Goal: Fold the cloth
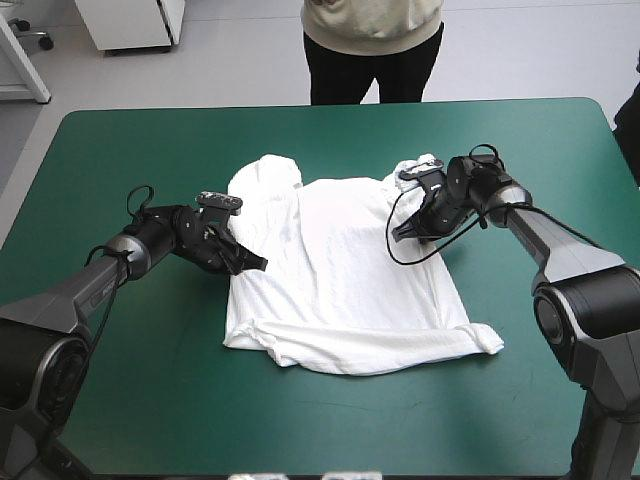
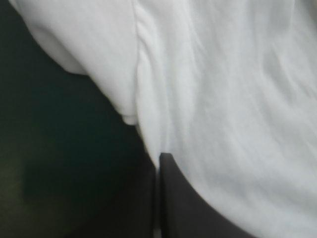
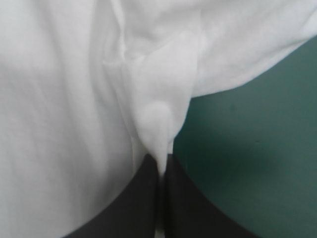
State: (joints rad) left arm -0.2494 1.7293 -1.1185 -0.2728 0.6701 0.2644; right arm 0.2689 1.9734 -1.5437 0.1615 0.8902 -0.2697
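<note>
**Garment check: white short-sleeved T-shirt (image 1: 340,285) gripped at both sides**

Location. The T-shirt lies spread mostly flat on the middle of the table (image 1: 120,400), on its teal-green cover. Its sleeves point toward the far edge. Its hem lies toward the near edge, rolled into a thick ridge. The left sleeve lies fairly flat; the right sleeve is bunched into a small heap toward the far right corner.

Left hand (image 1: 252,262). It is low over the table at the T-shirt's left side edge, below the left sleeve. In the left wrist view the two broad black fingers (image 2: 198,208) meet in one pointed arch. A thin strip of white cloth shows in the seam between them. The hand is all but closed on the edge of the fabric. Bare teal-green cover lies beside it, toward the table's left edge.

Right hand (image 1: 405,232). It is at the T-shirt's right side, just beside the bunched sleeve. In the right wrist view the black fingers (image 3: 133,203) are pressed together on a narrow peak of cloth that rises from between their tips. White fabric spreads ahead of the hand and to one side. Bare cover shows on the other side.

The two hands are well apart, with the body of the T-shirt between them.
</note>
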